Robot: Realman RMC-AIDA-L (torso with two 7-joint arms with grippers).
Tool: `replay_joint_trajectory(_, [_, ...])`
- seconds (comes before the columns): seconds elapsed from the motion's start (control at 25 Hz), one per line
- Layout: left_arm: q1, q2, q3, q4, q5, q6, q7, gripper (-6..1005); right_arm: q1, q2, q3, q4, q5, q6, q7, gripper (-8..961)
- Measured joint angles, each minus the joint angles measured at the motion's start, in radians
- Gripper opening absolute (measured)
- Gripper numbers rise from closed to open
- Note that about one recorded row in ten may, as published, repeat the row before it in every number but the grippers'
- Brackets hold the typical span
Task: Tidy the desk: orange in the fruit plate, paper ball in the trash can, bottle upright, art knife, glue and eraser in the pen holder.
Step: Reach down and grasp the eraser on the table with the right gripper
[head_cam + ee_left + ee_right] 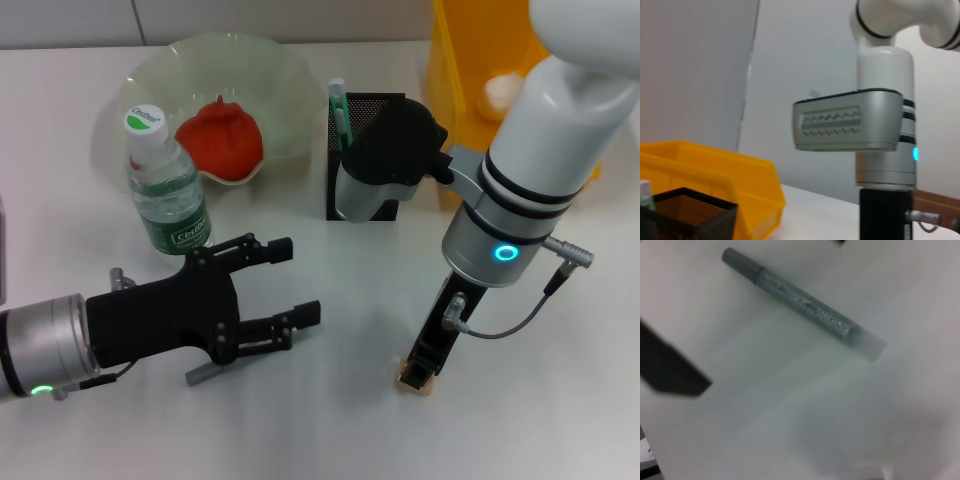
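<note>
While the right claw (417, 375) stands tip-down on the eraser (412, 383) at the near right of the desk (330, 420), whether its fingers have closed on it I cannot tell. The left claw (290, 282) hovers wide open and empty over a grey pen-like stick (805, 305), probably the art knife or glue. Farther back, the bottle (165, 190) stands upright, the orange (220, 140) sits in the fruit plate (290, 80), with the pen holder (345, 195) and trash can (455, 70) rightward.
</note>
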Motion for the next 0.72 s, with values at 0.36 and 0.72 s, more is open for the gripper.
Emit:
replay_joint_trajectory(0.36, [0.02, 0.003, -0.021, 0.005, -0.001, 0.002, 0.002, 787, -0.009, 0.0, -0.054, -0.062, 0.0, -0.003, 0.008, 299])
replay_joint_trajectory(0.72, [0.021, 0.003, -0.021, 0.006, -0.001, 0.001, 0.002, 787, -0.008, 0.0, -0.054, -0.061, 0.0, -0.011, 0.019, 298])
